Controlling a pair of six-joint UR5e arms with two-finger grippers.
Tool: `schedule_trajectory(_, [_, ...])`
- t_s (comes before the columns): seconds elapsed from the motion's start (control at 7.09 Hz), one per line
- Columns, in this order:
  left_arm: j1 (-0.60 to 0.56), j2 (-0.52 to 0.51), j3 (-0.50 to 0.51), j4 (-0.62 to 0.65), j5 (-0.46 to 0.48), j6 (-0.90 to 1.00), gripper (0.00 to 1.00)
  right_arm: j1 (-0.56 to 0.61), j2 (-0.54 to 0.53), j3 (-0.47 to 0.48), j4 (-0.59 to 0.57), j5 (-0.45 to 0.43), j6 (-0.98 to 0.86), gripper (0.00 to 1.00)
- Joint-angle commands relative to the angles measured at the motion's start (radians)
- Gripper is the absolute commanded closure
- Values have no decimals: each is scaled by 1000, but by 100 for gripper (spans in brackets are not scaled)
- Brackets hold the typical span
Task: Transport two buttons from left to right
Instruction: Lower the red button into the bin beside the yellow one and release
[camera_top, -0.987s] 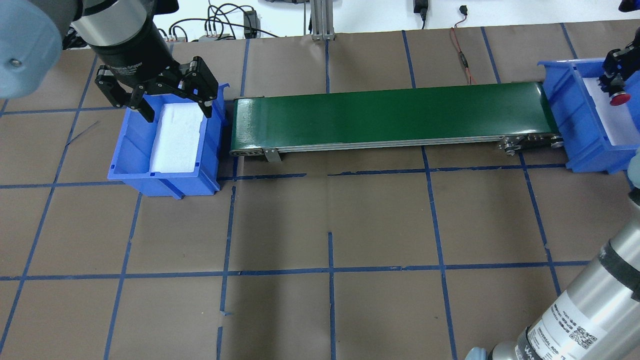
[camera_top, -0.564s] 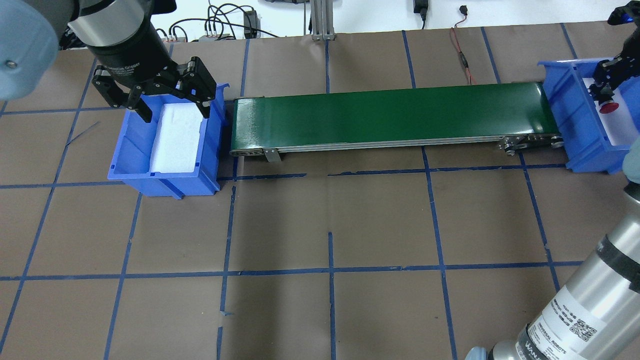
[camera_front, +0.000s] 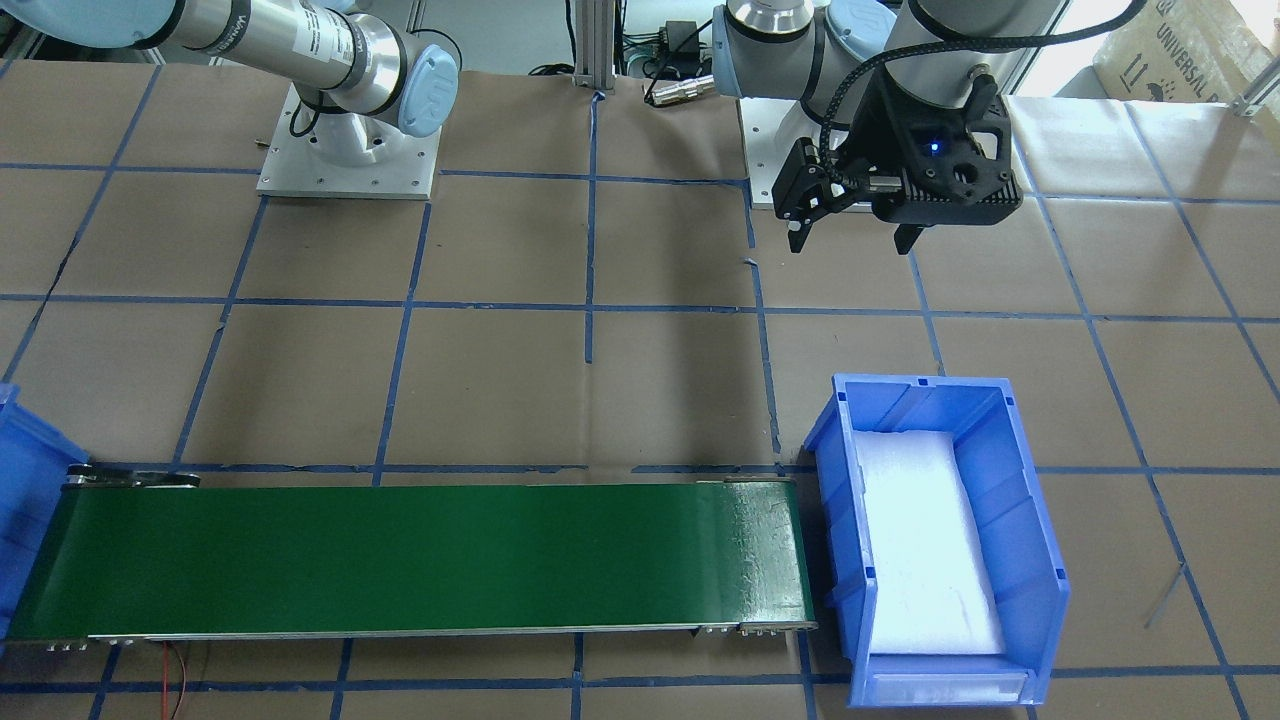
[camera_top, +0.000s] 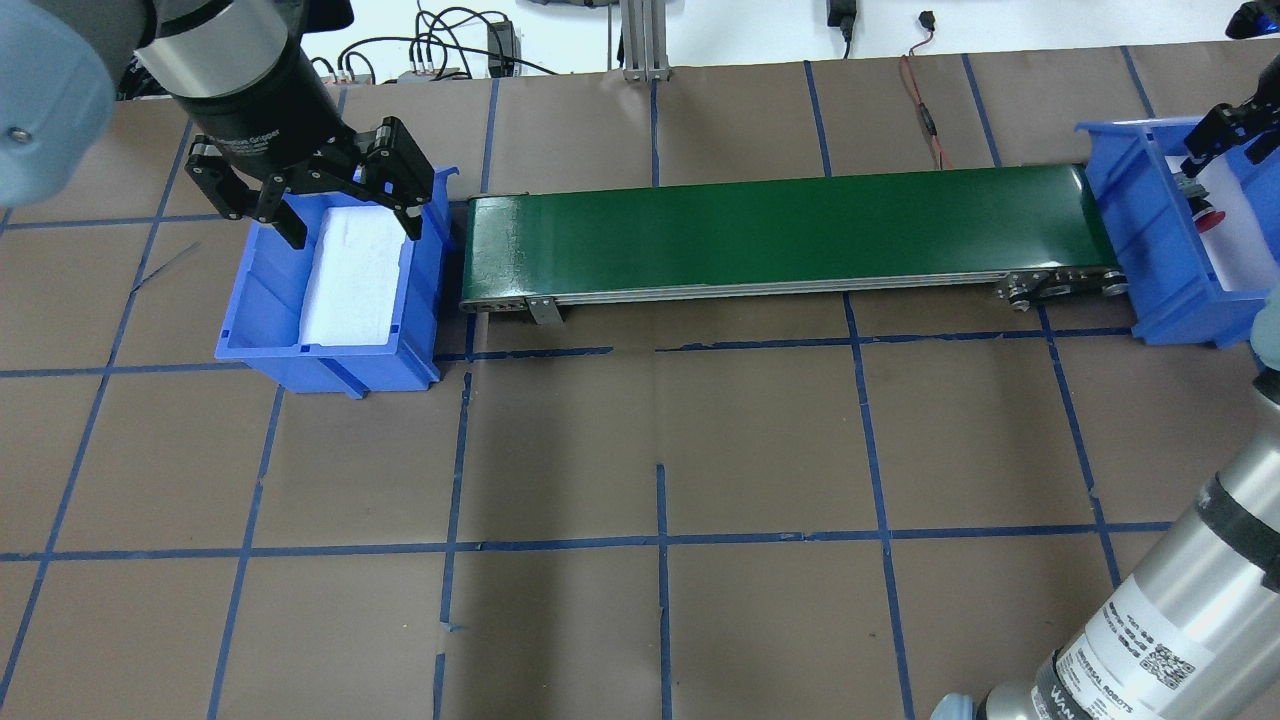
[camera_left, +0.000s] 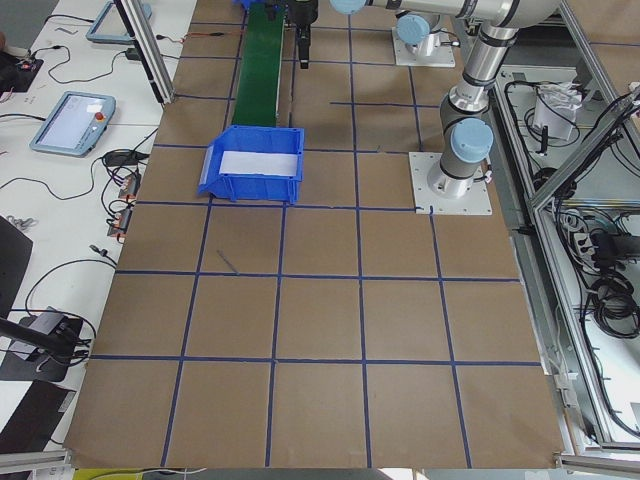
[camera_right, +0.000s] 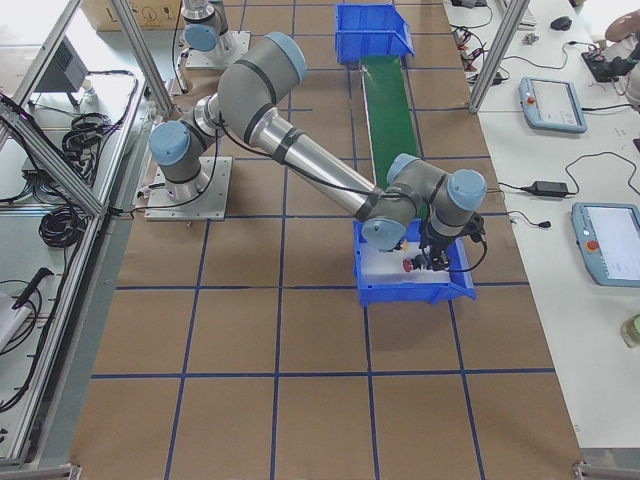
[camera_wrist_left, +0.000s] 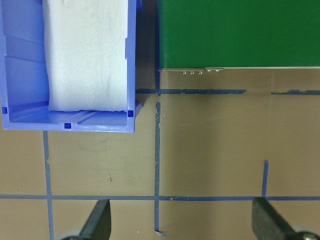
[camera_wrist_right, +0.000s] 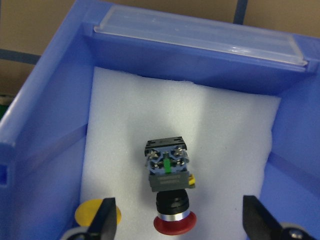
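1. My right fingers (camera_wrist_right: 105, 217) are spread wide, one on each side of the red button (camera_wrist_right: 169, 192), and grip nothing.
2. That button lies on its side on the foam (camera_wrist_right: 210, 130) in the right bin (camera_wrist_right: 50, 100), its cap pointing away from the labelled wall.
3. The yellow button (camera_wrist_right: 89, 211) lies just beside it, partly hidden by one finger.
4. My left fingers (camera_wrist_left: 100, 220) hang open and empty above the table beside the left bin (camera_top: 330, 360), at the belt's (camera_top: 780, 230) other end.
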Motion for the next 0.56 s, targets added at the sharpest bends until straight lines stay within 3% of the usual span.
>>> schedule_trajectory(0.0, [-7, -17, 6, 2, -18, 6, 0, 28, -99, -7, 107, -2, 12, 8])
schedule_trajectory(0.42, [-4, -19, 14, 2, -13, 3, 0, 210, -296, 27, 403, -10, 191, 8])
